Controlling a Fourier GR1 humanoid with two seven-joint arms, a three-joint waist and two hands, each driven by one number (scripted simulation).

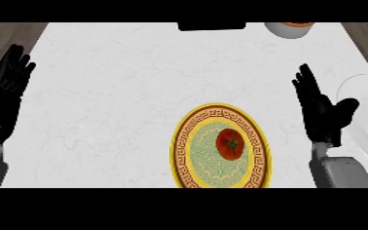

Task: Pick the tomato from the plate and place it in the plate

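On ornate round gold-rimmed plate (188, 141), glossy red tomato (230, 144) with green stem.

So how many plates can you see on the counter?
2. The yellow patterned plate sits near the front with the tomato on it. A white plate peeks in at the right edge, partly behind the right hand, mostly cut off.

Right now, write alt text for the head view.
A red tomato sits on a yellow patterned plate on a white counter. The open right hand is beside it; the open left hand rests at the left edge.
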